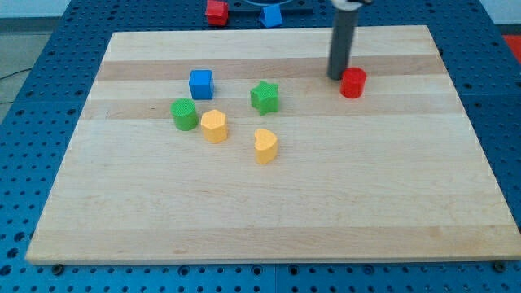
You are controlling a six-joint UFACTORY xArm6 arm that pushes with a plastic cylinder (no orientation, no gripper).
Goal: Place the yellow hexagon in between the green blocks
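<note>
The yellow hexagon (214,126) sits on the wooden board (269,203) just right of the green cylinder (184,114) and almost touching it. The green star (264,97) lies further to the view's right, a little higher. A yellow heart-shaped block (265,146) sits below the star. My tip (337,76) rests at the view's upper right, right beside the left edge of a red cylinder (352,83), far from the yellow hexagon and both green blocks.
A blue cube (201,84) lies above the green cylinder. A red block (216,12) and a blue block (271,15) lie off the board at the view's top, on the blue perforated table (49,98).
</note>
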